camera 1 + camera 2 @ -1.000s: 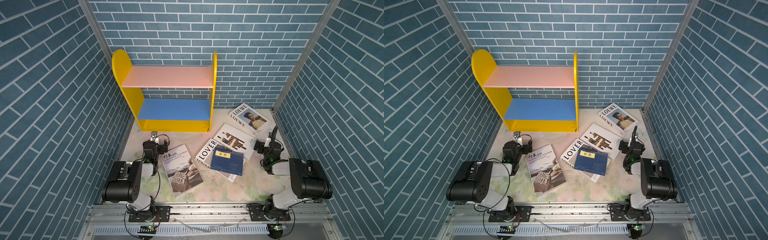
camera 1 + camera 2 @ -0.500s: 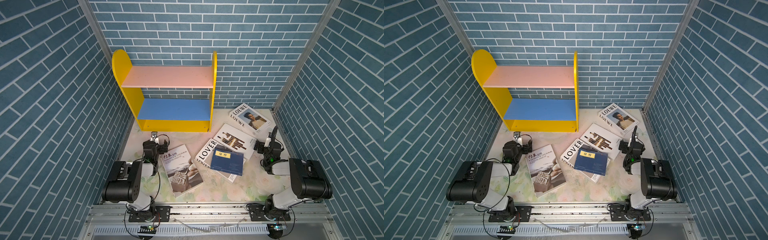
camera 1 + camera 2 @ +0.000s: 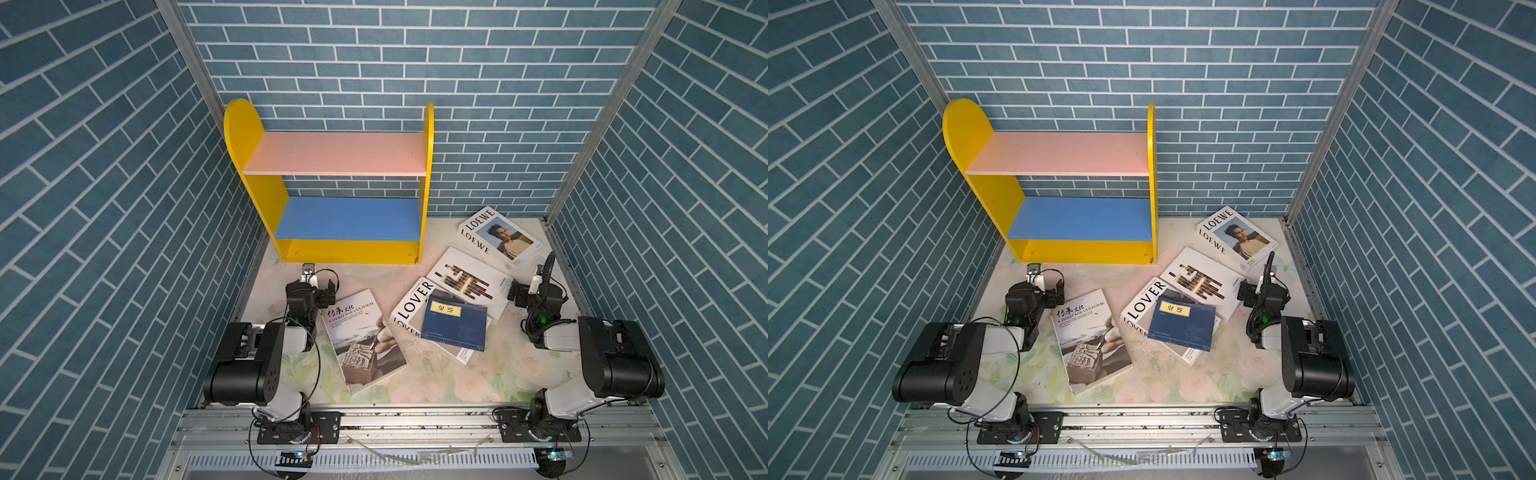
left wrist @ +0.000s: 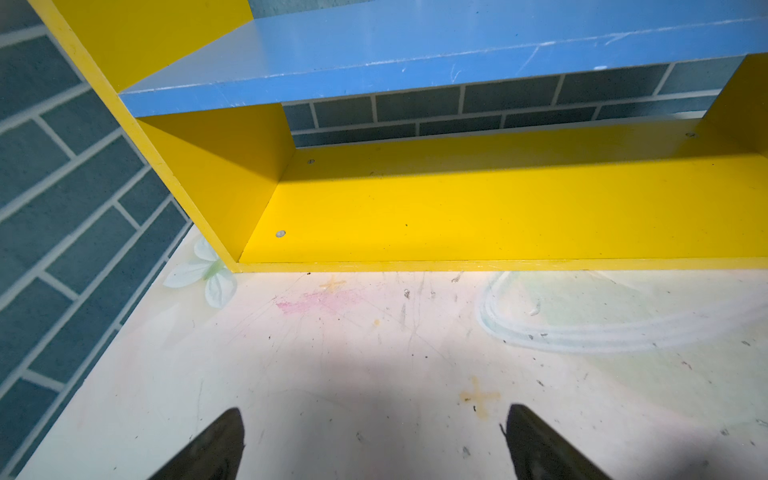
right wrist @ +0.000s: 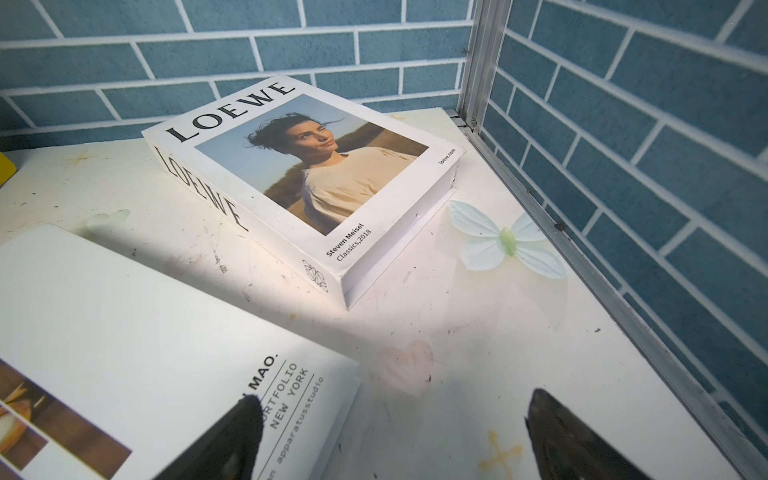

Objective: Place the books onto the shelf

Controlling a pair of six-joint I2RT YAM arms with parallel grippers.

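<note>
- Left fingers are spread wide apart and hold nothing. They hang low over a bare bit of the desk, near its left edge, just in front of the shelf.
- The shelf stands at the back edge of the desk, close to the back left corner. It has yellow sides, a pink board up high and a blue board down low.
- The Heritage Cultural book lies flat on the desk, cover up. It is near the left fingers and reaches toward the front edge.
- The LOVER book lies flat in the middle of the desk.
- The navy book has a yellow label and lies on top of the LOVER book.
- The brown-bar book lies flat just behind them and touches the LOVER book.
- The LOEWE book lies flat near the back right corner, with a face on its cover.
- Right fingers are spread wide apart and hold nothing. They are near the right edge of the desk, just beside the brown-bar book. In the right wrist view, one finger shows over a corner of that book.
</note>
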